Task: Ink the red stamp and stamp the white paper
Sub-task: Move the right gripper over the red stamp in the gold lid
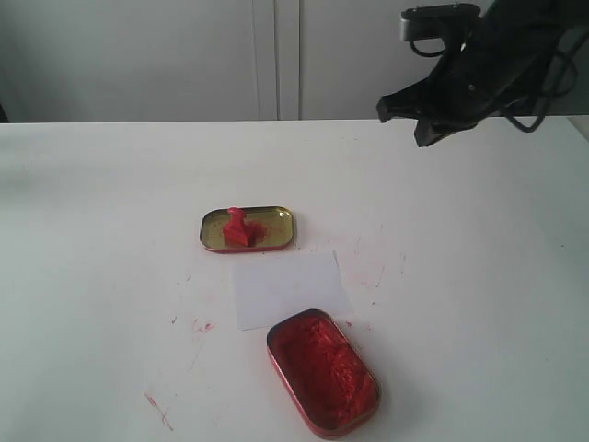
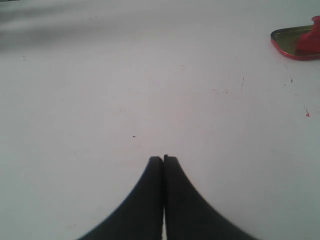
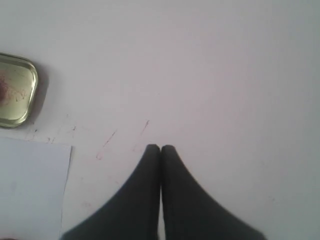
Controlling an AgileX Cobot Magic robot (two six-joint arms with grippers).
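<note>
Hovering my right gripper (image 3: 160, 148) over bare table, jaws pressed together, empty; left gripper (image 2: 163, 159) likewise. Red stamp (image 1: 236, 226) stands upright in gold lid (image 1: 279, 224), knob up for pickup; paper (image 1: 290, 287) between lid and ink tin (image 1: 322, 370), I judge for short hops.

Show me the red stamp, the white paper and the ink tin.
red stamp (image 1: 238, 227): exterior view, its block body.
white paper (image 1: 285, 290): exterior view, sheet's middle.
ink tin (image 1: 323, 371): exterior view, red ink surface.

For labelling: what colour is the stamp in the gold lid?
The stamp is bright red; clearest in exterior view.
</note>
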